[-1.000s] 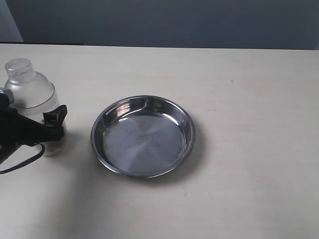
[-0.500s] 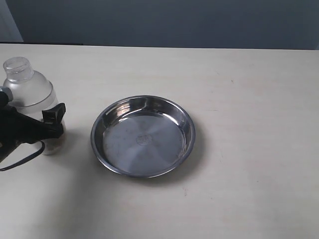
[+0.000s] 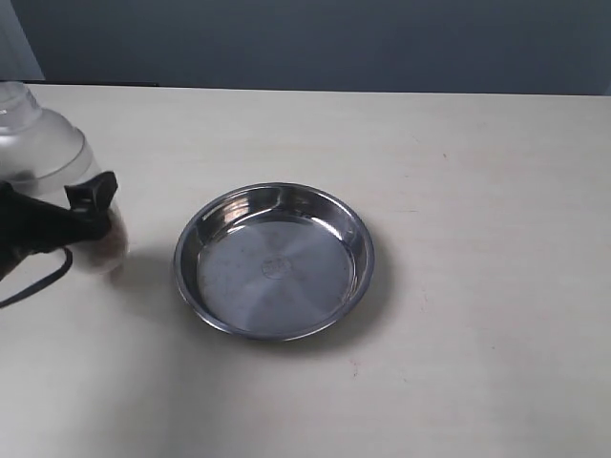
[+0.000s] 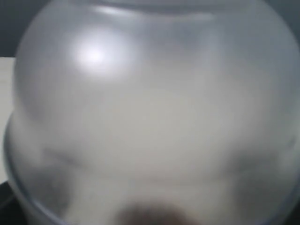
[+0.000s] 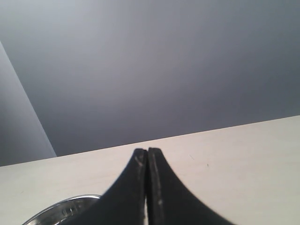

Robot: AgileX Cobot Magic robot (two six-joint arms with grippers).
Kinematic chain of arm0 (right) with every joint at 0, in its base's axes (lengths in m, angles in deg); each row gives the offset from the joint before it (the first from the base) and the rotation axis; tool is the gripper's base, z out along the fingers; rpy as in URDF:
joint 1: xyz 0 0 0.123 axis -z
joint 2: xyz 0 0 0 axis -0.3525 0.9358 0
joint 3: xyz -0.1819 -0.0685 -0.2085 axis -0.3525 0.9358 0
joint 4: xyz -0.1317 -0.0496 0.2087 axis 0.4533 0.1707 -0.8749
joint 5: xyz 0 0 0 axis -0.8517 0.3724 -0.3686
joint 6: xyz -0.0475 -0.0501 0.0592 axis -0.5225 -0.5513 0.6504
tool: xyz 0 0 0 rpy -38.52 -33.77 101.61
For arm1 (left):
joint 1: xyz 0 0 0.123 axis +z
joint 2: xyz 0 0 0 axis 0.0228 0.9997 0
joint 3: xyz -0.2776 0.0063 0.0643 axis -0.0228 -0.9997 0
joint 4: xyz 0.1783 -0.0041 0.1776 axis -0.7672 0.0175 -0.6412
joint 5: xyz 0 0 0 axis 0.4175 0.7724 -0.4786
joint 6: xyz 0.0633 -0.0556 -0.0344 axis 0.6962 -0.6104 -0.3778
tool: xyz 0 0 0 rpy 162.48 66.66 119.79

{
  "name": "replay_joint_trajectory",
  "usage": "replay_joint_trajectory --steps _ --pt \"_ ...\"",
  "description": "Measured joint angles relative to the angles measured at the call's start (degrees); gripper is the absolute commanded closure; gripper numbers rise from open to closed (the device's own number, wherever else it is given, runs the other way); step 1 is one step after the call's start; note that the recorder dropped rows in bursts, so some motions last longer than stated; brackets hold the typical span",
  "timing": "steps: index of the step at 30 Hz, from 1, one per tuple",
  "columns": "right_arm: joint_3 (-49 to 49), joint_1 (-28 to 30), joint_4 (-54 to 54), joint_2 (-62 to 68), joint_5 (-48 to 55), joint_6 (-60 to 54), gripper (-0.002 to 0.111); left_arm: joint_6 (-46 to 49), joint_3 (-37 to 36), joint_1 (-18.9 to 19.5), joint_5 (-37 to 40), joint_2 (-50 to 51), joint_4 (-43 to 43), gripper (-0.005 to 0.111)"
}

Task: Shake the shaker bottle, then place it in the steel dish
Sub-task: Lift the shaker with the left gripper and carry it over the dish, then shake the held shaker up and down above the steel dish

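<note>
Your left gripper (image 3: 76, 218) was closed around the lower body of the shaker bottle (image 3: 40, 153) at the far left edge of the exterior view; one black finger (image 3: 91, 191) crossed the bottle's near side; the bottle looked blurred, with brown granules smeared at its base, and I could not tell whether it touched the pale tabletop (image 3: 458, 191); a soft shadow lay just beneath it. The steel dish (image 3: 239, 277) sat empty on the tabletop to the bottle's right, apart from it. In the left wrist view the frosted bottle (image 4: 150, 117) filled the picture. Your right gripper (image 5: 147, 152) had its two black fingers pressed together, holding nothing; the dish's rim (image 5: 65, 208) showed beside it.
</note>
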Motion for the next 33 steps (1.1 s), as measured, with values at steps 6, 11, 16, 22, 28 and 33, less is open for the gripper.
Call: replay_joint_trajectory --steps 6,11,16,22,28,33 --pt "0.0 0.0 0.0 0.0 0.0 0.0 0.109 -9.3 9.2 -2.1 16.7 -13.6 -14.8 0.106" --pt "0.0 0.0 0.0 0.0 -0.1 0.0 0.109 -11.0 19.3 -7.5 30.2 -22.7 -17.2 0.106" --pt "0.0 0.0 0.0 0.0 -0.1 0.0 0.109 -11.2 24.1 -12.8 38.7 -25.7 -16.1 0.106" --pt "0.0 0.0 0.0 0.0 0.0 0.0 0.109 -16.6 23.7 -23.5 50.9 -19.9 -24.5 0.106" --pt "0.0 0.0 0.0 0.0 0.0 0.0 0.109 -11.3 24.8 -20.6 46.7 -15.2 -6.0 0.106" --pt "0.0 0.0 0.0 0.0 0.0 0.0 0.109 -9.3 26.4 -29.2 49.5 -12.7 -15.2 0.106"
